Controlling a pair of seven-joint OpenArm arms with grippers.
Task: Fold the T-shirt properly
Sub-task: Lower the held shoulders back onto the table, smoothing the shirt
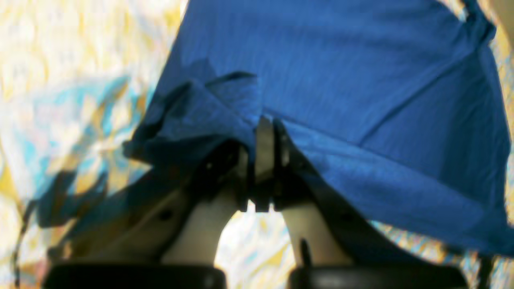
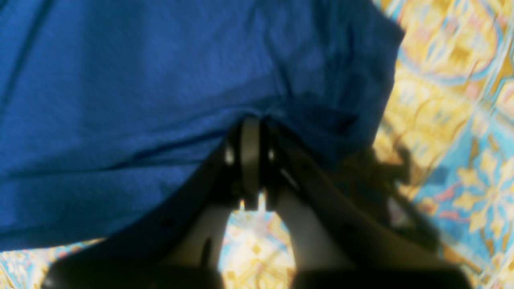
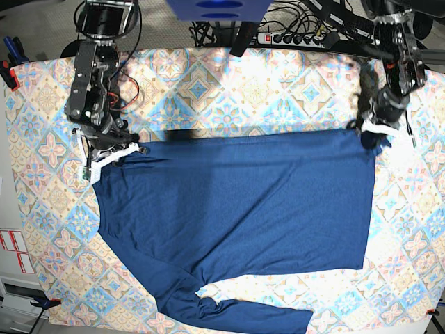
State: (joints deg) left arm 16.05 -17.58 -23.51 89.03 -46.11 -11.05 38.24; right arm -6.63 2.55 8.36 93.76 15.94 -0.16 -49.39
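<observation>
While the fold is barely begun, the stock reads as follows, near to far.

Item, nearest edge of the desk (image 3: pixel 417 229): one long sleeve of the T-shirt (image 3: pixel 236 209) trails along the front, angled toward the near corner and running partly out of view at the bottom. No second sleeve can be made out; I cannot tell whether it is tucked under.

Item, middle: the body of the shirt lies spread flat and wide across the patterned tablecloth (image 3: pixel 229 83), mostly one layer smooth, few wrinkles. A crease line and a doubled band show along the far edge. Judged so: the spreading is done, the folding itself is nearly all left to do.

Item, far edge of the shirt: both my claws sit on it, one at each far corner. My right claw (image 3: pixel 110 154) is clamped together on a bunched corner of fabric; up close (image 2: pixel 251 128) the cloth gathers right at the closed tips. My left claw (image 3: pixel 375 131) is likewise pinched shut on the opposite corner, the hem wadded around the tips in its own view (image 1: pixel 265 128).

Item, relation: the shirt stretches between the two claws and hangs toward the near side from them, its far edge drawn fairly straight. Cables and a power strip (image 3: pixel 292 36) lie beyond.
</observation>
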